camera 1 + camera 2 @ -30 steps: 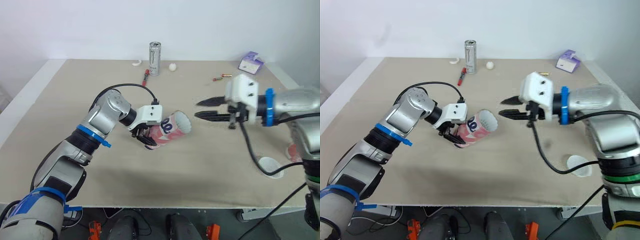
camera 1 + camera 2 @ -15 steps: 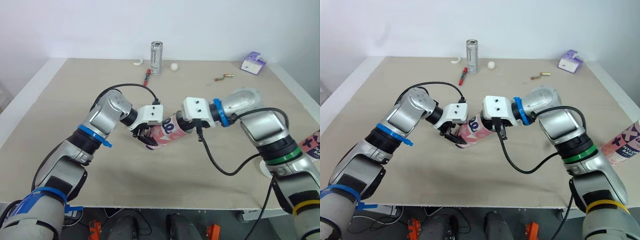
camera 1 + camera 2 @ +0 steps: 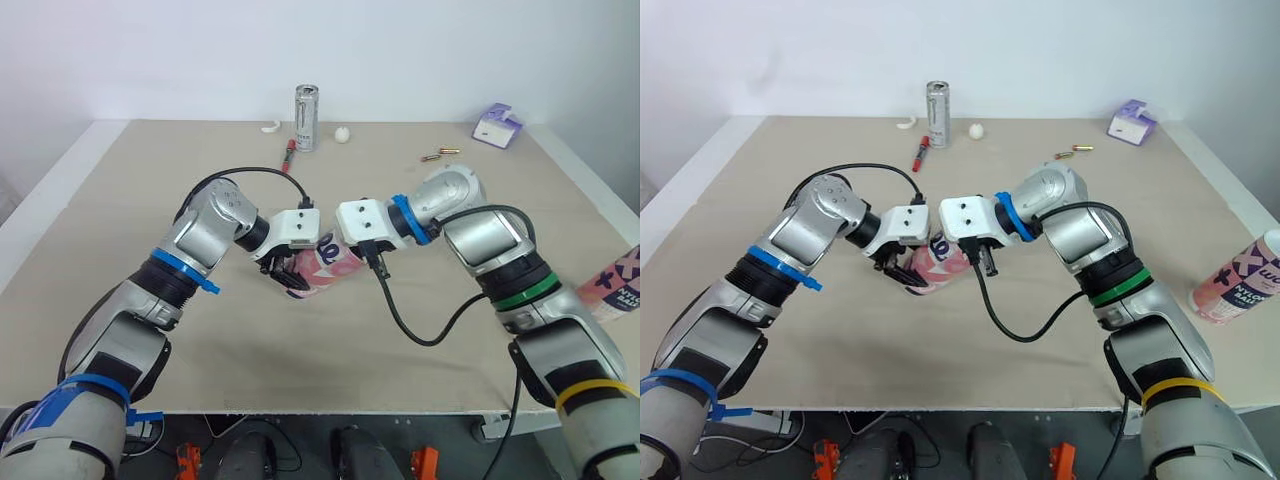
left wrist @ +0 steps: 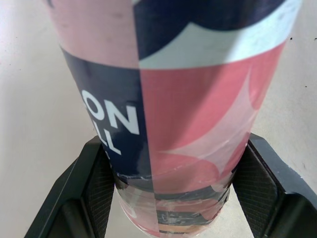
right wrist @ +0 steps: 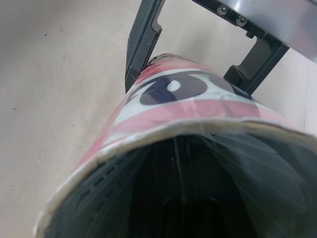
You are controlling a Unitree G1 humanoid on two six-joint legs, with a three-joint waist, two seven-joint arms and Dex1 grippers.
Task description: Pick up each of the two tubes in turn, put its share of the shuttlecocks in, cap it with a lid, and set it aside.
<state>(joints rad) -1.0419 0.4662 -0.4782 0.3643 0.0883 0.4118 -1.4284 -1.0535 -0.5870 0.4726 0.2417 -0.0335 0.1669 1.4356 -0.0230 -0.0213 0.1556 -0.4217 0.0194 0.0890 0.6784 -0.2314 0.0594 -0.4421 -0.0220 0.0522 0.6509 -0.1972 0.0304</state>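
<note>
Near the centre of the beige tabletop (image 3: pixel 120 200), a pink, navy and white cardboard tube (image 3: pixel 322 264) is held tilted, its open mouth turned toward 2 o'clock. It is judged light and stiff yet crushable, with a glossy, slippery wrap, so it is best taken near the closed base. There it is clamped by the left gripper (image 3: pixel 291 277). The right gripper (image 3: pixel 350 238) is set at the mouth; it is shut.

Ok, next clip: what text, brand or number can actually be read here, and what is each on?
"ON" on the tube held in the left pincer; a cut-off line below it, perhaps "LL".
Large "X" marks on the second tube near the right edge of the table; its smaller print reads "NYLON BALL".
Logo on the can: too small to read.
Print on the purple box: too small to read.
</note>
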